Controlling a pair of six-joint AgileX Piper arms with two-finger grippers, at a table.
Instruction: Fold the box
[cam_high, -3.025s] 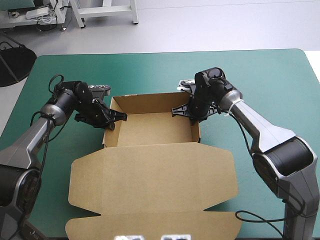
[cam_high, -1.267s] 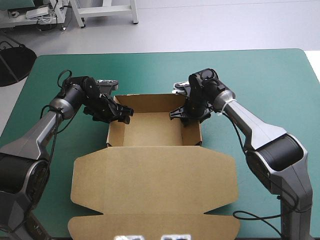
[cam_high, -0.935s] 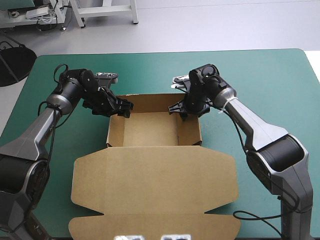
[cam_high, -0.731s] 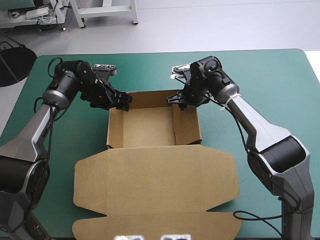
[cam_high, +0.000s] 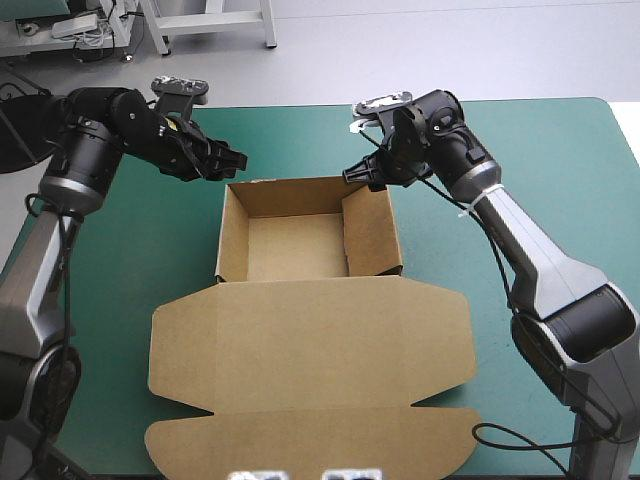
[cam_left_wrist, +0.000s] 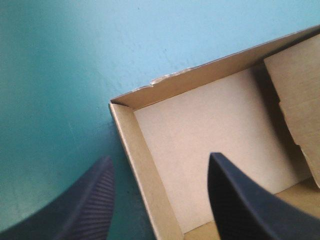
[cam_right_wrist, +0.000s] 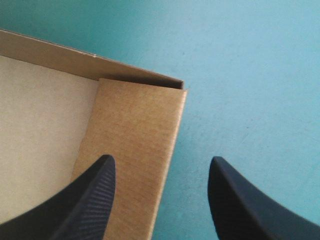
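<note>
The left tool (cam_high: 228, 160) is held over the teal-green table (cam_high: 560, 170), at about 10 o'clock from the brown box (cam_high: 310, 350), just off its far left corner. In the left wrist view its black fingers (cam_left_wrist: 75, 210) are seen spread wide apart, with nothing gripped, and the left wall (cam_left_wrist: 142, 175) of the box is seen below the gap between them.

The box is placed at the middle of the table as an open tray (cam_high: 295, 245) with its walls raised. The lid (cam_high: 310, 410) is laid flat toward 6 o'clock, close to the table's near edge.

The right tool (cam_high: 365, 175) is held at about 1 o'clock from the tray, by its far right corner. Its fingers (cam_right_wrist: 240, 210) are likewise parted and nothing is held between them. A broad board panel (cam_right_wrist: 135, 140) on the tray's right side is seen under the gap.
</note>
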